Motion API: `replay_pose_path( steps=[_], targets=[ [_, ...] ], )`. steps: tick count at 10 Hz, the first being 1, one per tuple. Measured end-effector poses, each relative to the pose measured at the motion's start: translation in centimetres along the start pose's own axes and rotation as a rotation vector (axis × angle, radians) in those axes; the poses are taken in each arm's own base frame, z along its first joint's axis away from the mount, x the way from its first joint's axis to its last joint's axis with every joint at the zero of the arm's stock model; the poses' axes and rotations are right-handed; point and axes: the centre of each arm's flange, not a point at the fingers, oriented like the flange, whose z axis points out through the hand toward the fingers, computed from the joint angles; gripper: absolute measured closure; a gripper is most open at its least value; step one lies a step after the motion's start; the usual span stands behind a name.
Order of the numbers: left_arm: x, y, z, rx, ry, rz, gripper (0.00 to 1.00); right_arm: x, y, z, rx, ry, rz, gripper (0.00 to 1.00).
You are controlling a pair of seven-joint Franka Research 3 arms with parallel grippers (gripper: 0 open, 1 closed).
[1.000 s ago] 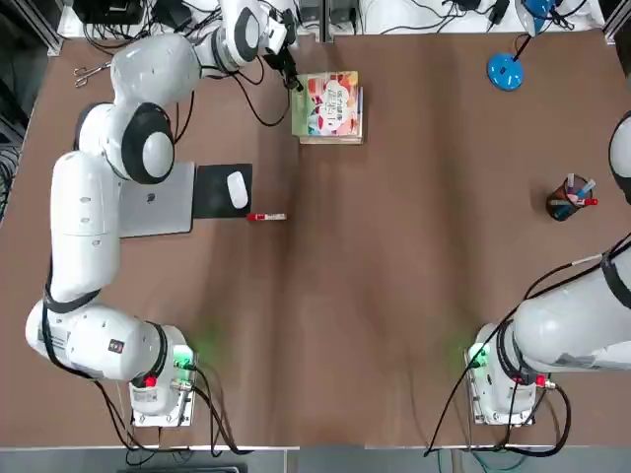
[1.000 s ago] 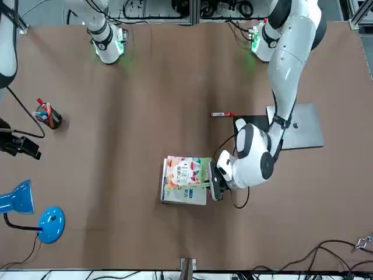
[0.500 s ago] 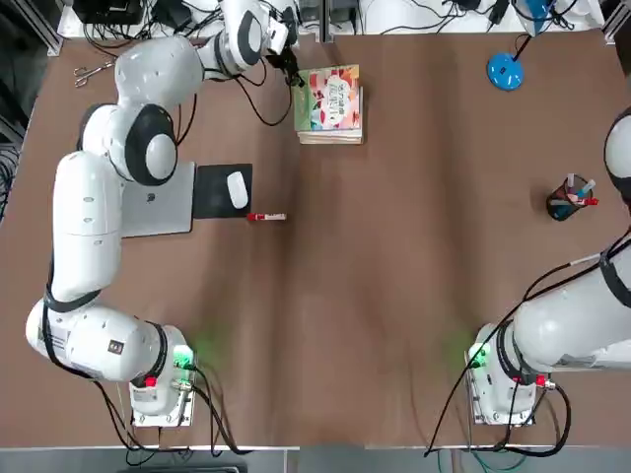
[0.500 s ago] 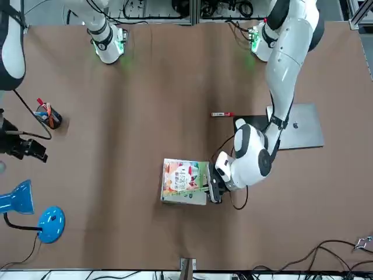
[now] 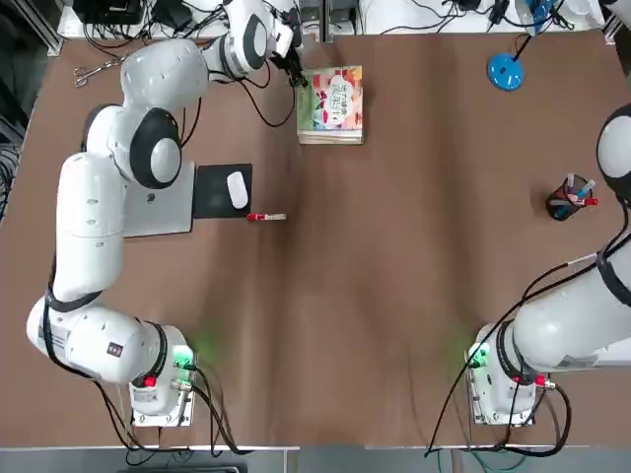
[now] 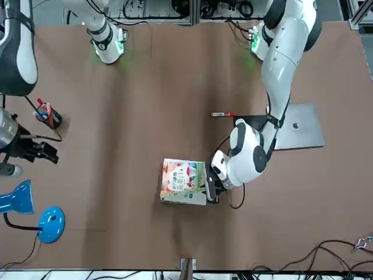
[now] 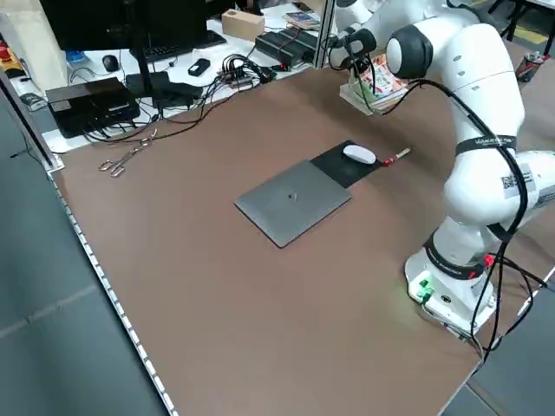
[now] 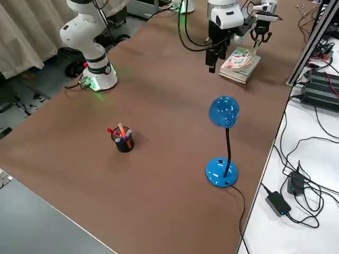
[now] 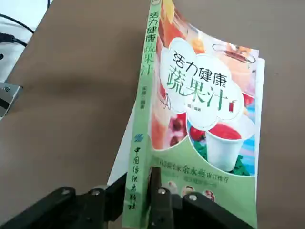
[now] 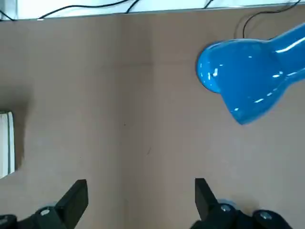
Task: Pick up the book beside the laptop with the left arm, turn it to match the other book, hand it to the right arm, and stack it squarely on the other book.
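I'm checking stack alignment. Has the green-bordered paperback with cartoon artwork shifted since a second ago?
Yes. In the top view the green-bordered paperback has swung and slid rightward over the white book beneath.

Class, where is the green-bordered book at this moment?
In the top view the green-bordered book lies at the table's far edge on the white book, its spine clamped by the left gripper.

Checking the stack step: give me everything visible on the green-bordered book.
The book is a thin paperback with a green spine and border and pink, red and white drink artwork. It lies cover up on the other book at the table's far edge. The left pincer is shut on its spine-side edge.
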Motion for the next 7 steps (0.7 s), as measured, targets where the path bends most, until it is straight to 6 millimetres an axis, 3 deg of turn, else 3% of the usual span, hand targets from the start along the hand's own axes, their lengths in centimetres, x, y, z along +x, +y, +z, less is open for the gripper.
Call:
replay_pose_path(
  steps=[1, 5, 7],
  targets=[
    [0.1, -0.1, -0.1, 0.011, 0.004, -0.002, 0.7, 0.0, -0.5, 0.0, 0.001, 0.0, -0.007, 0.01],
    [0.8, -0.8, -1.2, 0.056, 0.029, -0.023, 0.07, 0.0, -0.9, 0.4, 0.001, -0.006, -0.014, 0.01],
    [1.9, -1.5, -3.5, 0.082, 0.045, -0.123, 0.02, 0.0, -2.0, 0.6, 0.004, -0.009, -0.025, 0.02]
  ],
)
